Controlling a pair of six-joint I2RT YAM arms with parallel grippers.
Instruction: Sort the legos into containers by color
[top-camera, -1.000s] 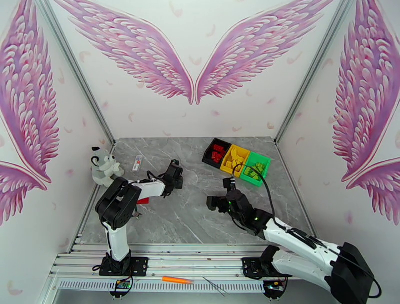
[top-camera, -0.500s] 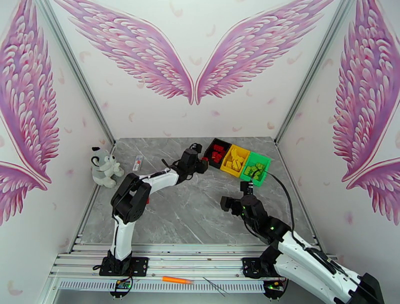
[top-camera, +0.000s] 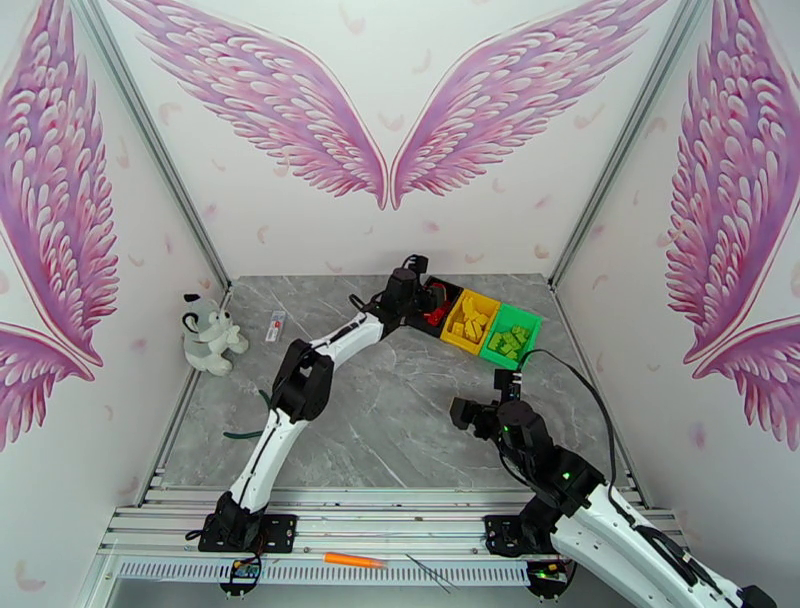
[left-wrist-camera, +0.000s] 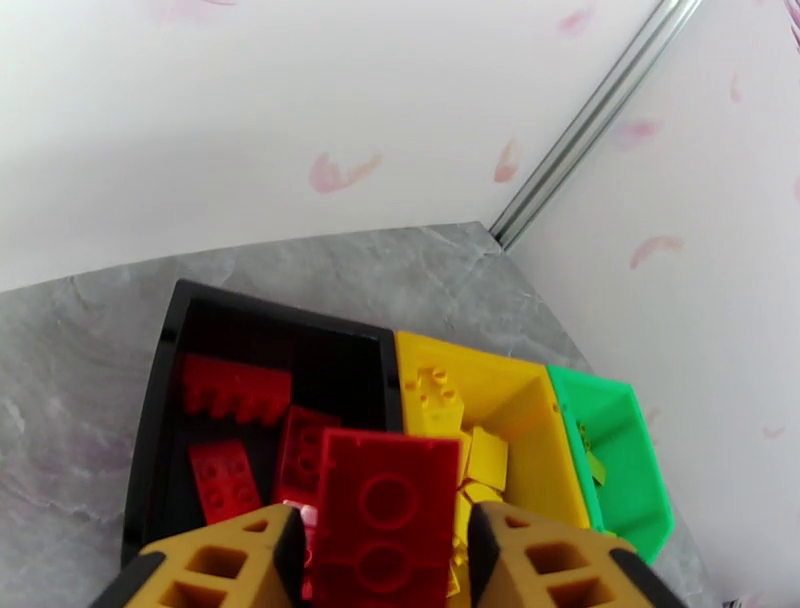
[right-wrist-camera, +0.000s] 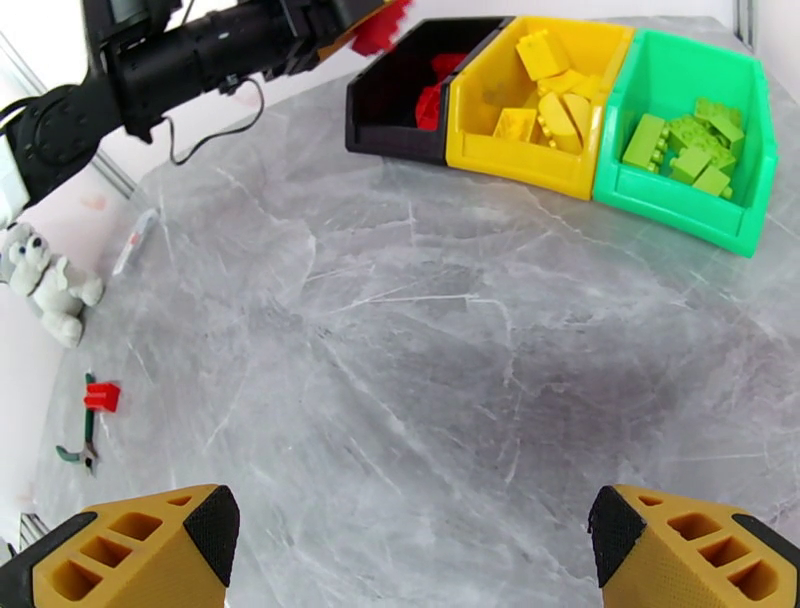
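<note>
**Left tool (left-wrist-camera: 387, 515) at the black bin (left-wrist-camera: 160, 350), a red brick (left-wrist-camera: 385, 470) between its fingers**

The fingers stand partly apart, and I cannot tell whether they grip the brick. Red legos (left-wrist-camera: 235, 390) lie in the black bin and yellow legos (left-wrist-camera: 432, 398) in the yellow bin (left-wrist-camera: 525, 400) to its right. The green bin (left-wrist-camera: 625, 420) stands rightmost. The right tool (right-wrist-camera: 410, 550) hangs wide and empty over the counter (right-wrist-camera: 400, 330). A loose red lego (right-wrist-camera: 101, 397) lies at the counter's left.

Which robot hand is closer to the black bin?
Left. The left gripper hangs right at the black square plastic bin, a red studded brick between its jaws. The right gripper is farther away over the grey table.
</note>
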